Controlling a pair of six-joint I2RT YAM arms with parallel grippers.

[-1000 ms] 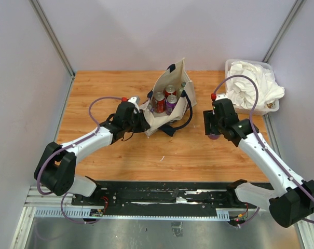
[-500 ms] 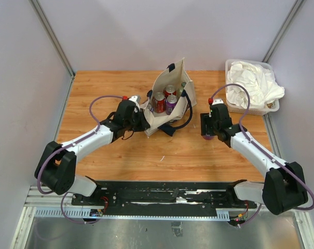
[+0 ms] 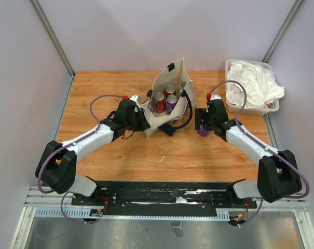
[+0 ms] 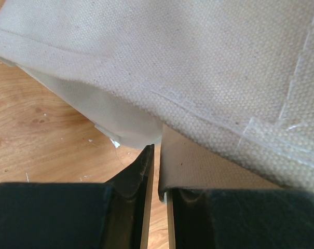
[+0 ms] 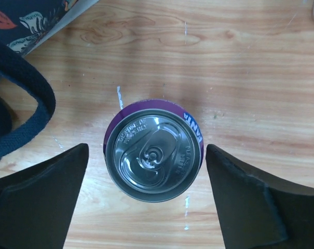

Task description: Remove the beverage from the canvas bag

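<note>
The cream canvas bag (image 3: 159,120) lies open at the middle of the table, navy handles (image 3: 183,120) spilling to its right. Two red cans (image 3: 159,102) and a purple can (image 3: 171,104) stand inside it. My left gripper (image 3: 142,123) is shut on the bag's left edge; the left wrist view shows the canvas (image 4: 208,67) pinched between its fingers (image 4: 159,171). Another purple can (image 5: 154,158) stands upright on the wood right of the bag. My right gripper (image 5: 146,171) straddles that can, open, with a gap on each side. From above, the can (image 3: 202,132) peeks out under the right gripper (image 3: 202,126).
A clear tub of white cloths (image 3: 251,85) stands at the back right corner. The navy strap (image 5: 27,98) and the bag's printed side (image 5: 27,21) lie just left of the released can. Grey walls close in the table (image 3: 105,150) on three sides.
My right gripper carried the purple can leftward toward the bag, then opened and let go of it on the table. The left gripper kept its pinch on the bag.
</note>
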